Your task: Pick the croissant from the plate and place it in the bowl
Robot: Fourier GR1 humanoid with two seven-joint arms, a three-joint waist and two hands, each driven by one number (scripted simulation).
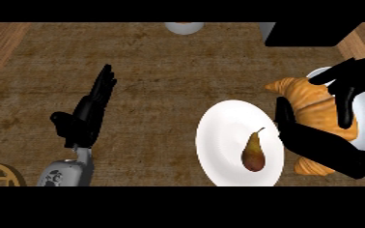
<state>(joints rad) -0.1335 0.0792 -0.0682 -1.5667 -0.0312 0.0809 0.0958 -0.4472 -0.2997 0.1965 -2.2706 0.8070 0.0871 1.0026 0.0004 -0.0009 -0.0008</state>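
Croissant (314, 101) held in the right hand (314, 140) at the right of the frame.

Its fingers (345, 84) and thumb curl around the pastry, between the white plate (228, 125) and the bowl (321, 72) at the right edge. A pear (253, 152) lies on the plate. At the left of the frame the left hand (89, 113) rests above the worktop (164, 67), fingers straight and together.

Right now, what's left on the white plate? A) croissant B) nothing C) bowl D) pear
D: only the pear lies on the white plate; the croissant is off it to the right, with the right robot hand curled round it.
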